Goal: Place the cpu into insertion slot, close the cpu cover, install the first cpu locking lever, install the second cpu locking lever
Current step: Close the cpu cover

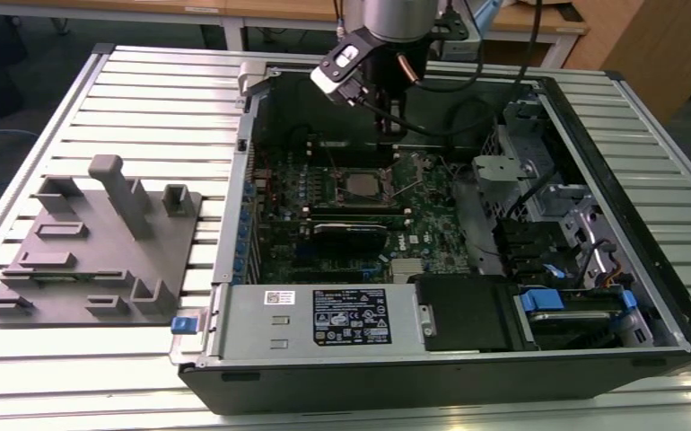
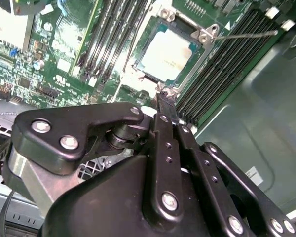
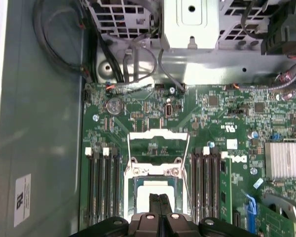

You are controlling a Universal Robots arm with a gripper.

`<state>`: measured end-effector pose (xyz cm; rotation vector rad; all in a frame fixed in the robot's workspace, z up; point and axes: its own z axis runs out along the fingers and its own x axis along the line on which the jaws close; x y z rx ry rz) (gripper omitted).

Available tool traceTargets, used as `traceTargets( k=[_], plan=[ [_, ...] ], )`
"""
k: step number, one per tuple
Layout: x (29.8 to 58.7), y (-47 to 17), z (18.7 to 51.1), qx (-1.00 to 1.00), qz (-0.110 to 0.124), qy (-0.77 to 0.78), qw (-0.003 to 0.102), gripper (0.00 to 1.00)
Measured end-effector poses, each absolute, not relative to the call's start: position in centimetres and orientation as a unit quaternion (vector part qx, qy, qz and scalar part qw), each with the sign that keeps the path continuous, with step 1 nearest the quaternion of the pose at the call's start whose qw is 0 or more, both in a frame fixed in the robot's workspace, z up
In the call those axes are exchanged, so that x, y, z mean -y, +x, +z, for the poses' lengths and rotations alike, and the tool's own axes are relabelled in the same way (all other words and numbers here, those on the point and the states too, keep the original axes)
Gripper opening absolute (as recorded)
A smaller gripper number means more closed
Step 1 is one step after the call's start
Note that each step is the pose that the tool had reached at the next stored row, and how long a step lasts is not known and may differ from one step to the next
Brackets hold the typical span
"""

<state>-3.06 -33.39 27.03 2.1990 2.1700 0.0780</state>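
Note:
The cpu [image 1: 355,186] lies flat in the insertion slot [image 2: 142,66] on the green board, its pale metal top [image 2: 166,53] showing through a square window. The silver cpu cover [image 3: 154,171] frames it, with two screws along its hinge edge. A thin wire lever [image 2: 246,34] sticks out sideways over the memory slots, and another thin wire [image 3: 130,150] runs beside the socket. My gripper [image 1: 389,126] reaches down into the open case just behind the socket. Its black fingertips [image 3: 159,200] are pressed together with nothing between them, hovering over the socket's edge [image 2: 164,98].
Long black memory slots [image 3: 103,182] flank the socket on both sides. A grey power supply box [image 1: 321,319] sits at the case front, and a finned heatsink [image 3: 285,160] and cables [image 3: 59,44] lie nearby. A grey fixture [image 1: 94,242] stands on the slatted table at the exterior view's left.

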Motion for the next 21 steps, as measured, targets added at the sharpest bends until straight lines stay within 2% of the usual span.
traceTargets(
  k=[21],
  plan=[
    [33.4,-1.0,27.0,-0.702,0.025,0.711,0.026,0.10]
  ],
)
